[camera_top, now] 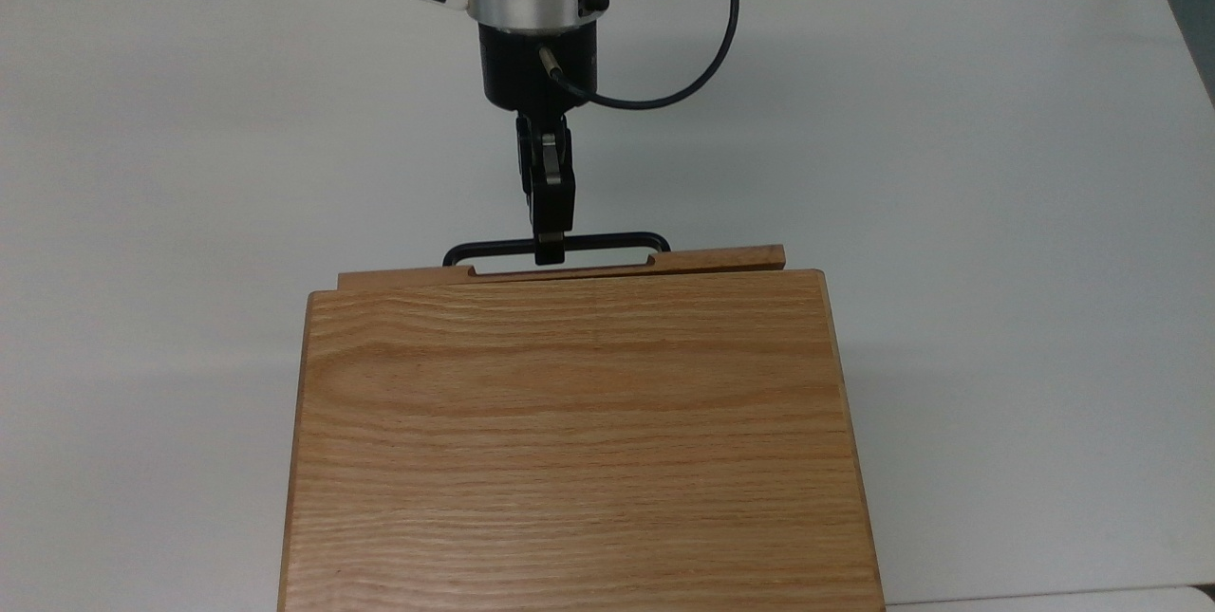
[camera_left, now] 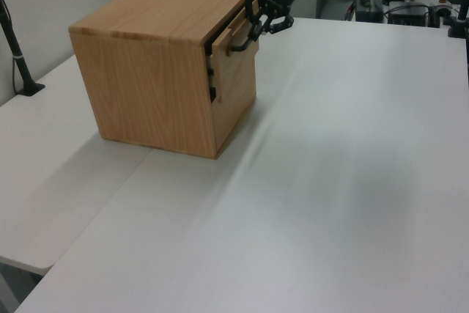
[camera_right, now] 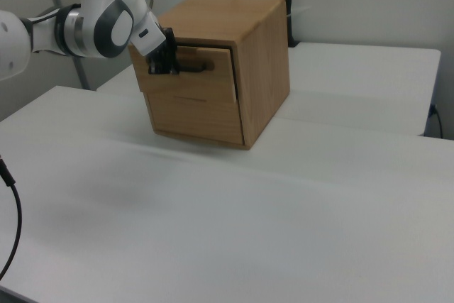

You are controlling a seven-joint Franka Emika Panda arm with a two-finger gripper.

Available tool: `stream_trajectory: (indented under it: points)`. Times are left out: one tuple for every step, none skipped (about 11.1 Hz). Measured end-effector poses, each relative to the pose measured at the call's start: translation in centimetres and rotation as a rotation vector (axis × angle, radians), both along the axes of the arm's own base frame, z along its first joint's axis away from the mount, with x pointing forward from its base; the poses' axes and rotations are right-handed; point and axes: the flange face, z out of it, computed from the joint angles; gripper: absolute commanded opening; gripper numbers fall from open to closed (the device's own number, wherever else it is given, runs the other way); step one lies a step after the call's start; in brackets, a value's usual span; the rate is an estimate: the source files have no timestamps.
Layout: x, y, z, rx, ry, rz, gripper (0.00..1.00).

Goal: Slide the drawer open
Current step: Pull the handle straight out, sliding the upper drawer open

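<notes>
The drawer (camera_top: pixel 721 259) is the upper one in an oak cabinet (camera_top: pixel 579 441), and its front panel sticks out a little past the cabinet's top edge. My gripper (camera_top: pixel 551 251) is shut on the middle of the drawer's thin black bar handle (camera_top: pixel 607 239). In the left view the drawer (camera_left: pixel 238 56) stands ajar with a dark gap behind its front, and the gripper (camera_left: pixel 258 28) holds the handle (camera_left: pixel 236 43) at the cabinet's upper right corner. In the right view the gripper (camera_right: pixel 167 65) grips the handle (camera_right: pixel 200 67) on the pulled-out drawer (camera_right: pixel 206 84).
A white table (camera_top: pixel 997 213) carries the cabinet, with open surface all around it. A second drawer front (camera_right: pixel 202 115) sits flush below the first. A black cable (camera_top: pixel 707 71) loops off my wrist. A black post (camera_left: pixel 18 56) stands at the left view's left edge.
</notes>
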Motion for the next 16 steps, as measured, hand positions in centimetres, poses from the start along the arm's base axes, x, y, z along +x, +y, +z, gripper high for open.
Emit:
stream_trajectory:
  points:
    - [-1.0, -0.5, 0.1, 0.010, 0.010, 0.021, 0.00]
    - [-2.2, -1.2, 0.2, 0.023, 0.020, 0.049, 0.00]
    - [-3.7, -1.8, 0.3, 0.027, 0.032, 0.085, 0.00]
    - [-5.6, -2.2, 0.5, 0.022, 0.064, 0.116, 0.00]
    - [-7.6, -2.6, 0.9, 0.014, 0.109, 0.144, 0.00]
    - [-9.4, -3.0, 1.1, 0.010, 0.147, 0.172, 0.00]
    - [-11.0, -3.5, 1.3, 0.018, 0.179, 0.198, 0.00]
    - [-12.1, -4.0, 1.3, 0.022, 0.204, 0.224, 0.00]
    - [-12.9, -4.3, 1.4, 0.024, 0.224, 0.240, 0.00]
    - [-13.3, -4.5, 1.3, 0.022, 0.240, 0.257, 0.00]
    - [-13.6, -4.7, 1.4, 0.019, 0.247, 0.273, 0.00]
    - [-14.0, -4.9, 1.4, 0.017, 0.254, 0.284, 0.00]
    - [-14.6, -5.1, 1.4, 0.017, 0.271, 0.296, 0.30]
    - [-15.3, -5.3, 1.5, 0.017, 0.299, 0.314, 0.99]
    - [-16.0, -5.5, 1.6, 0.012, 0.326, 0.347, 1.00]
    - [-16.6, -5.2, 1.8, -0.012, 0.341, 0.426, 1.00]
